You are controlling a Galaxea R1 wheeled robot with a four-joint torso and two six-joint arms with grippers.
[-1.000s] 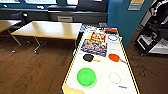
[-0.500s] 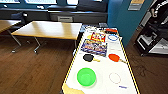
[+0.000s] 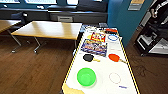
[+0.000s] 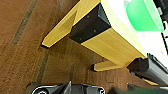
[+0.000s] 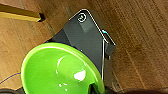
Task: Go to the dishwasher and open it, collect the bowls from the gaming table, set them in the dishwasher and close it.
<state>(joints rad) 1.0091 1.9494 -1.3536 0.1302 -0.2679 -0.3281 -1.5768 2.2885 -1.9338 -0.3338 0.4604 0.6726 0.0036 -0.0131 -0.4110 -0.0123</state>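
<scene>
The rectangular gaming counter [image 3: 105,75], glossy white on top with yellow wooden sides, stands on brown wood flooring [image 3: 32,72]. A round bright-green bowl [image 3: 86,77] sits at its near end; a black paddle [image 3: 88,57] and a red paddle [image 3: 114,57] lie beyond it. In the right wrist view a round yellow-green glossy bowl [image 5: 60,70] looms close. Whether either arm's jaws are wide or closed cannot be told.
</scene>
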